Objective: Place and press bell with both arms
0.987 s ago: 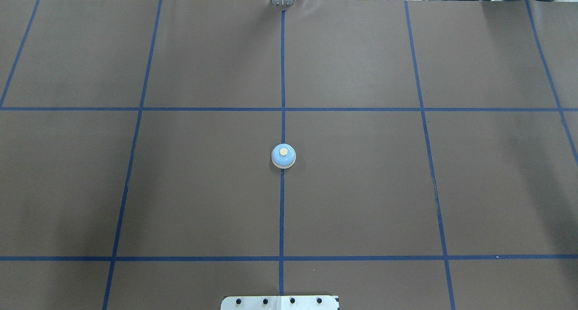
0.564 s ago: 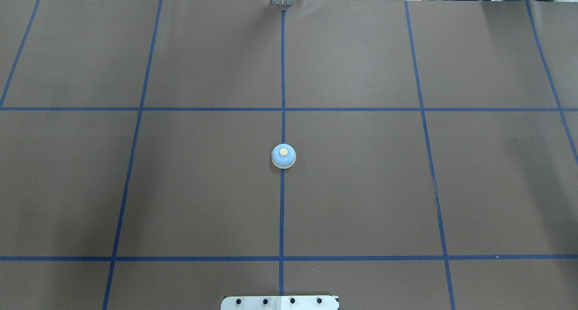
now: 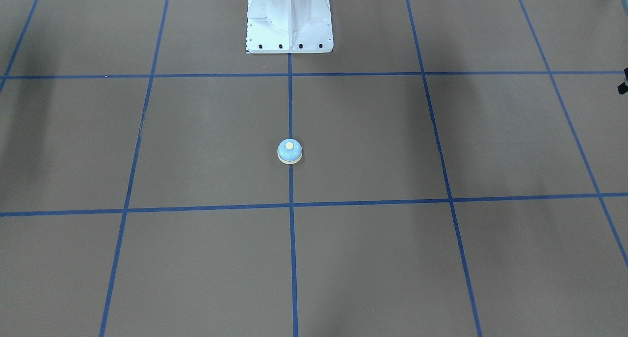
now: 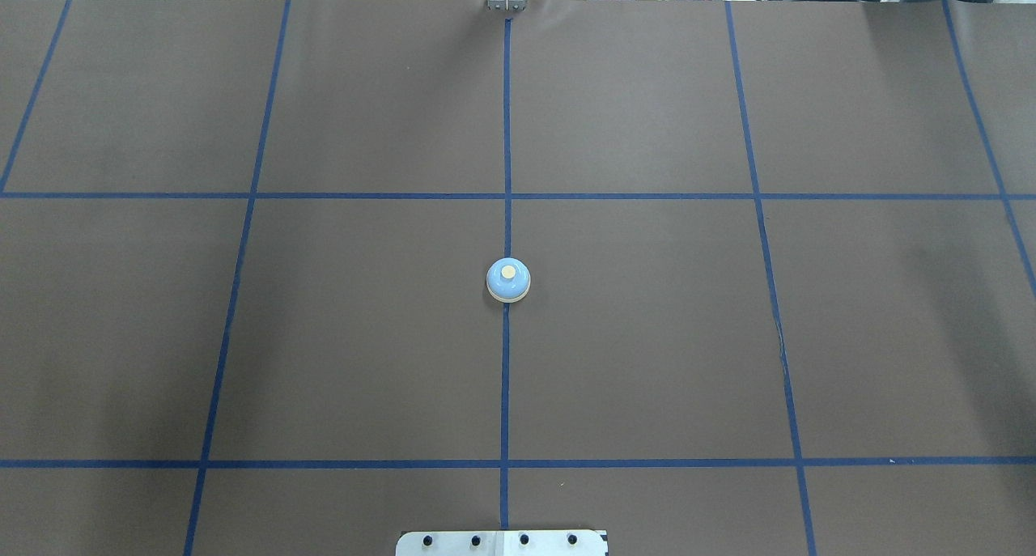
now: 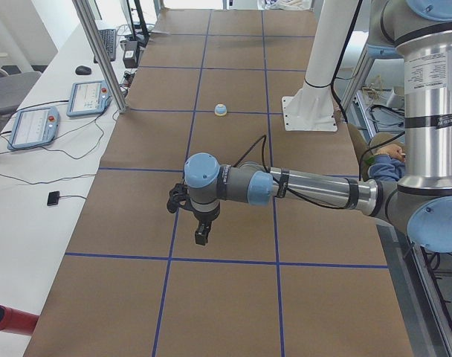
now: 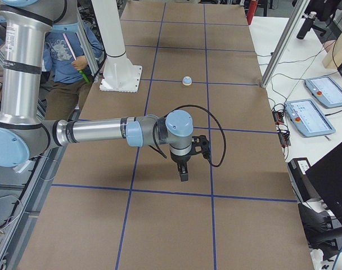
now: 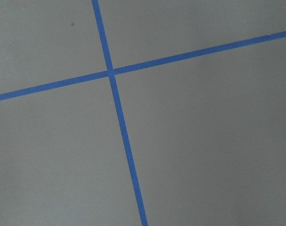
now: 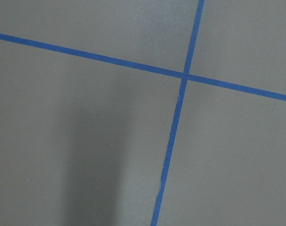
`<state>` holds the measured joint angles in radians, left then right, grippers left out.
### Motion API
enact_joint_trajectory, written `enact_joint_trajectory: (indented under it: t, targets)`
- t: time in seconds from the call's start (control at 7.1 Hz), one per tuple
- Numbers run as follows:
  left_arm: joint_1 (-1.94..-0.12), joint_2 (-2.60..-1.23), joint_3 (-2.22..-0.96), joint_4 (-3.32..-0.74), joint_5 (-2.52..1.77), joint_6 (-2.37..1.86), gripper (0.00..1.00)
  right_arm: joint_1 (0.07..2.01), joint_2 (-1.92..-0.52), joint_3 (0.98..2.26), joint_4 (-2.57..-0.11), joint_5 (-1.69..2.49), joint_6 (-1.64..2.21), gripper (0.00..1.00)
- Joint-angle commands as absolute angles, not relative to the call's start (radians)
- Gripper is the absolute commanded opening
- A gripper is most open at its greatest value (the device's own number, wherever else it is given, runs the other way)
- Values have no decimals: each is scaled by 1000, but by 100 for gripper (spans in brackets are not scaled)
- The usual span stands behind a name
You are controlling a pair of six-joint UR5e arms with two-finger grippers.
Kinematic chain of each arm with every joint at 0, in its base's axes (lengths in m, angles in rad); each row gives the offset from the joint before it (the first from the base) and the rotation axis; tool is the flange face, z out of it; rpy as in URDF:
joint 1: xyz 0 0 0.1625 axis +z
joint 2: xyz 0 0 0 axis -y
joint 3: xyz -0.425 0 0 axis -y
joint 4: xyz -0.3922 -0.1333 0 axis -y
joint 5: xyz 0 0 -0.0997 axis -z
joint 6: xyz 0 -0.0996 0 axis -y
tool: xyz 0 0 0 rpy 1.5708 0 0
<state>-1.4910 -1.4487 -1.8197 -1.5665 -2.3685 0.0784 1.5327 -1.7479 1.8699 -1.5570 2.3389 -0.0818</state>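
The left arm (image 5: 315, 190) is stretching its forearm level over the counter (image 5: 233, 297), with the wrist turning the left end effector (image 5: 201, 238) straight down above the brown paper. The right arm (image 6: 98, 130) is mirroring that pose at the other end, its right end effector (image 6: 184, 176) also pointing down. Both are hanging well apart from the bell (image 4: 508, 281), which is sitting upright on the middle blue tape line (image 4: 506, 378), in front of the white pedestal (image 3: 289, 18). Open counter is lying all around the bell. Both end effectors are showing only small and side-on, so I cannot tell whether their fingers are spread or pressed together. The wrist cameras are catching only tape crossings.
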Motion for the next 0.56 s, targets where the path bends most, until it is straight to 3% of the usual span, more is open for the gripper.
enact_joint_trajectory:
  t: [0.0, 0.42]
  targets:
    - [-1499, -1445, -1833, -1569, -2368, 78, 99, 1529, -1744, 1870, -1555, 2344, -77, 100]
    - [-1497, -1424, -1865, -1575, -2342, 78, 99, 1528, -1743, 1868, -1557, 2342, -74, 100]
